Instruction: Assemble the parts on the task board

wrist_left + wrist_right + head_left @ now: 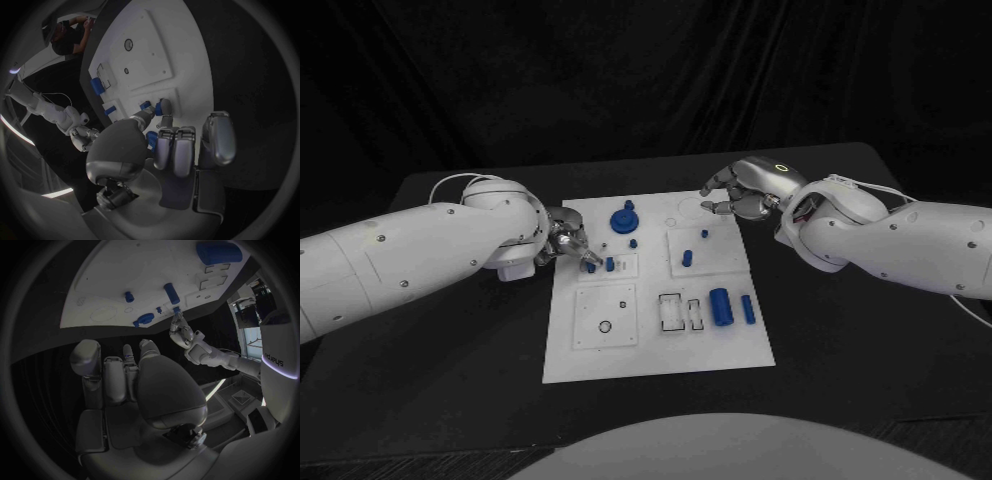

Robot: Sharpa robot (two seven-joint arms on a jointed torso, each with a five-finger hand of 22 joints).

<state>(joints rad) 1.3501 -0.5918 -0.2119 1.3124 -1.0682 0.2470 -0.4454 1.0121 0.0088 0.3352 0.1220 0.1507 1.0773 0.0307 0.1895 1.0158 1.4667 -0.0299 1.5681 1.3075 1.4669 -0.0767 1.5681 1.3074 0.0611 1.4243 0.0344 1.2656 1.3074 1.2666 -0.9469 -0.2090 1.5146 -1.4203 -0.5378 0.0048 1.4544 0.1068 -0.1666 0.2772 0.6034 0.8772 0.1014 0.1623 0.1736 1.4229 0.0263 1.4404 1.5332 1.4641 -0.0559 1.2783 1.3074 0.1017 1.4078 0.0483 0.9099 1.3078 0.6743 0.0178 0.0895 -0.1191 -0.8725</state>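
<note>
The white task board (661,340) lies in the middle of the black tabletop (877,370), with blue parts (721,306) standing and lying on it. The left hand (568,246) is at the board's left edge, its fingers (164,119) touching a small blue peg (590,266); whether they grasp it I cannot tell. The right hand (744,190) hovers over the board's far right corner, fingers curled in, grasping nothing.

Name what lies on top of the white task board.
On the task board: a blue knob, a blue cylinder and small blue pegs. The left hand covers its left edge there.
</note>
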